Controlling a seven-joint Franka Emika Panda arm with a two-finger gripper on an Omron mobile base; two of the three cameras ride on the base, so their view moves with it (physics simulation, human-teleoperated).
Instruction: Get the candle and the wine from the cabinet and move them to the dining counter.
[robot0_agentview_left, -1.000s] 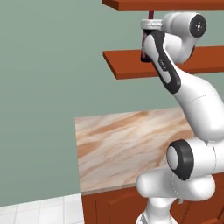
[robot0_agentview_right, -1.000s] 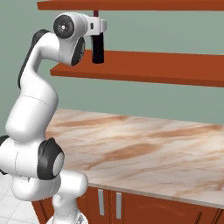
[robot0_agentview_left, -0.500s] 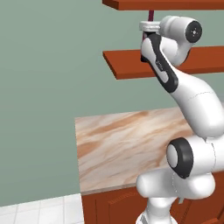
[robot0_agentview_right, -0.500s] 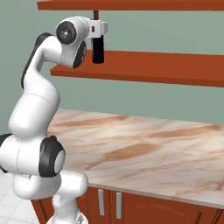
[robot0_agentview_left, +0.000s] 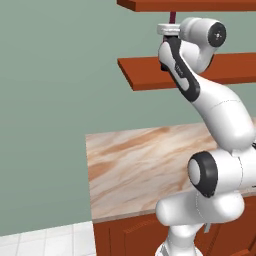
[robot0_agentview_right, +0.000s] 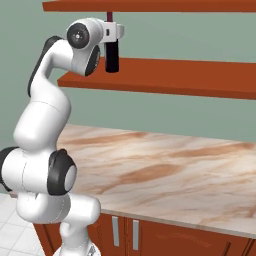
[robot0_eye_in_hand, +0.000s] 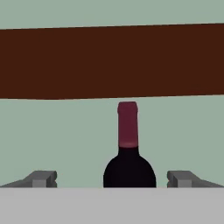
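Now lining up on the wine, jaws wide, nothing held.
Gripper (robot0_eye_in_hand: 112, 179) at bottom centre of the hand view; wine bottle (robot0_eye_in_hand: 128, 153) stands upright dead ahead between the two fingertips (robot0_eye_in_hand: 41, 178), apart from both, long axis vertical. On the cabinet's (robot0_agentview_right: 165, 80) middle shelf, upper left of the right base view. Judgement: push straight forward, then close on the body.

Hand (robot0_eye_in_hand: 112, 179) fingers straddle the wine (robot0_eye_in_hand: 129, 153); upper shelf plank (robot0_eye_in_hand: 112, 61) close above its neck
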